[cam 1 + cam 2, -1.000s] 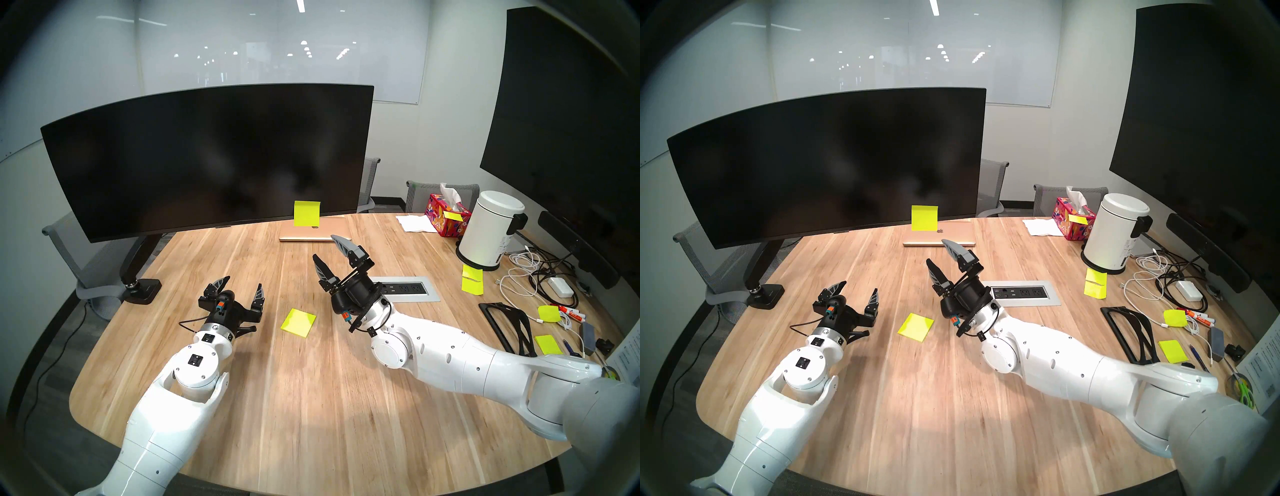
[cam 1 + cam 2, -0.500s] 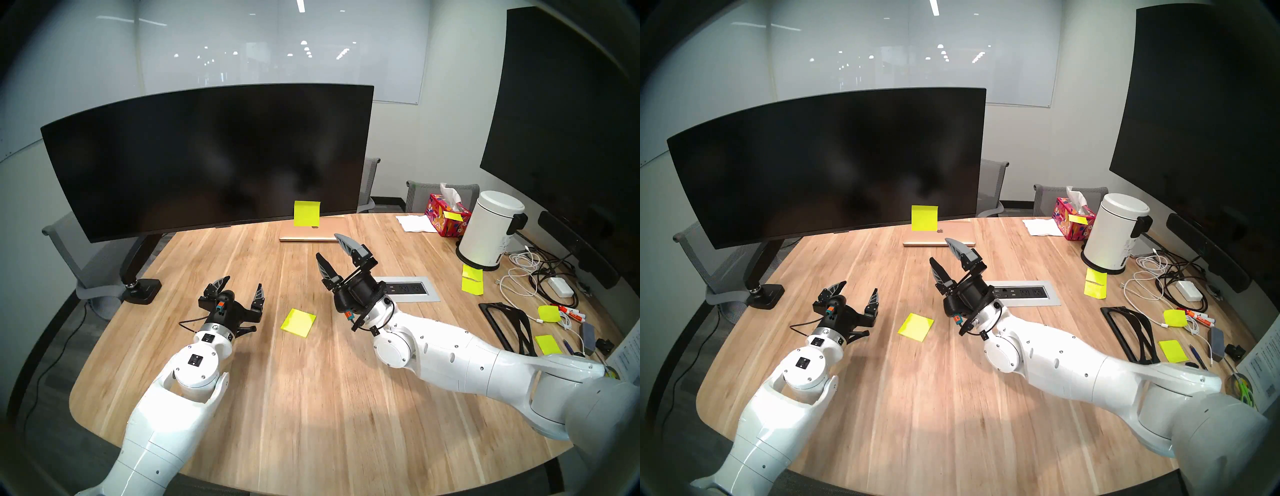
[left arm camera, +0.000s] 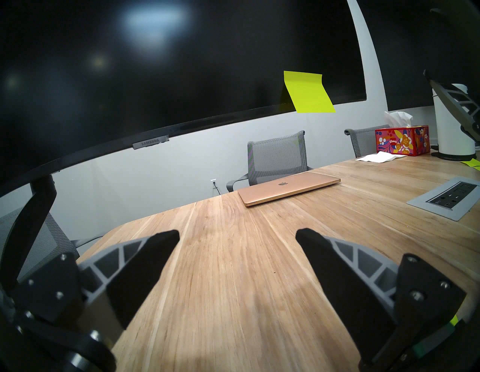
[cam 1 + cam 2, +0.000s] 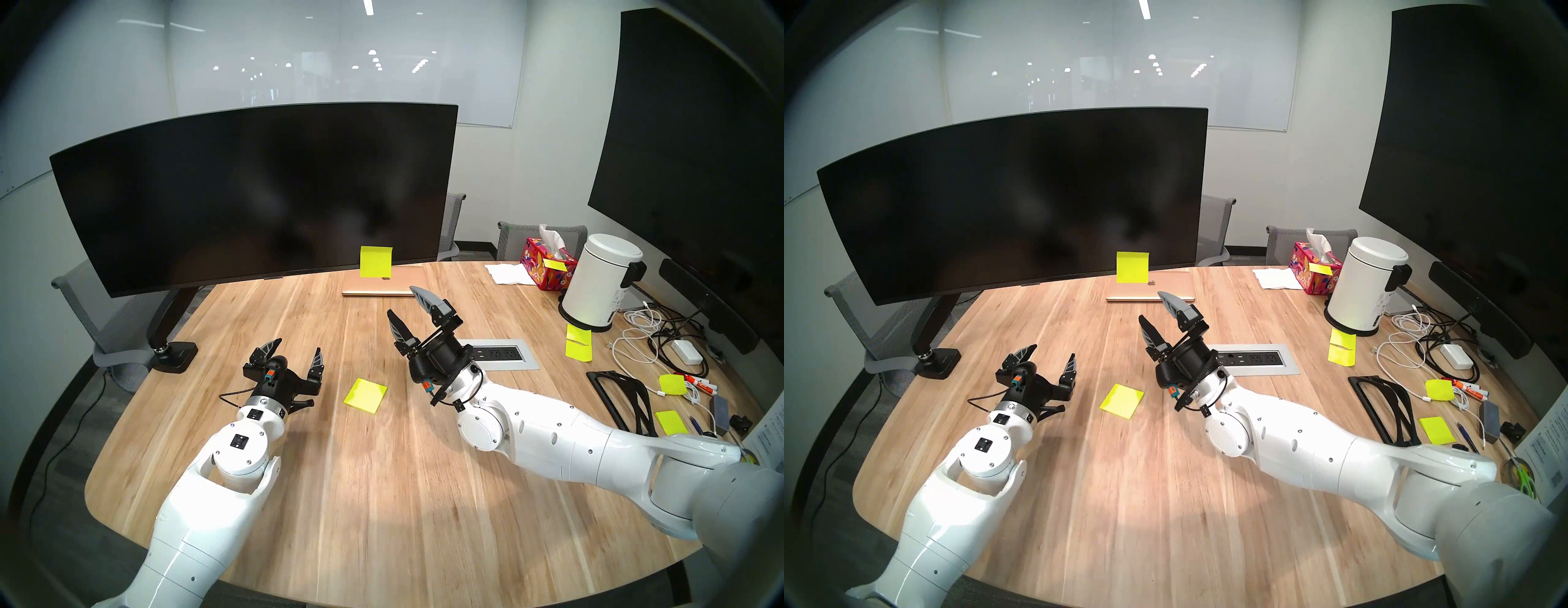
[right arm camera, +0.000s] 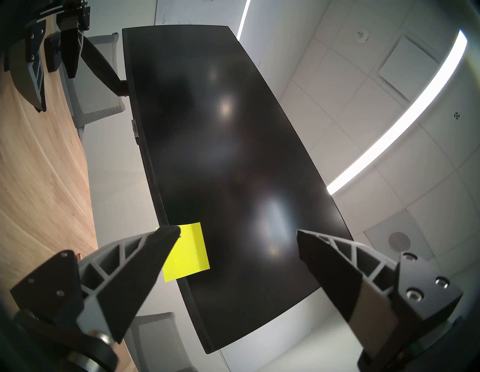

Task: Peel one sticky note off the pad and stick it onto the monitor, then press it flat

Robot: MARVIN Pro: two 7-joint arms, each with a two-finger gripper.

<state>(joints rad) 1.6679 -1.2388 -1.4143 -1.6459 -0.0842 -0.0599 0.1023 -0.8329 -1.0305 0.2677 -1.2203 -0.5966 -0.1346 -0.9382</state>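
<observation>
1. One sticky note (image 4: 376, 261) hangs at the lower right of the one curved monitor (image 4: 254, 191); one pad (image 4: 365, 395) lies flat on the bench (image 4: 382, 488); four more loose yellow sheets lie at the right – one (image 4: 578, 344) beside the white canister (image 4: 602, 282).
2. The note's top edge sticks to the screen; its lower part lifts off the glass and overhangs the bottom bezel.
3. Left end effector (image 4: 299, 349) and right end effector (image 4: 403, 303) – both wide, empty, apart from note and pad, which lies between them.
4. A closed laptop (image 4: 382, 286) lies beneath the note; nothing blocks it
</observation>
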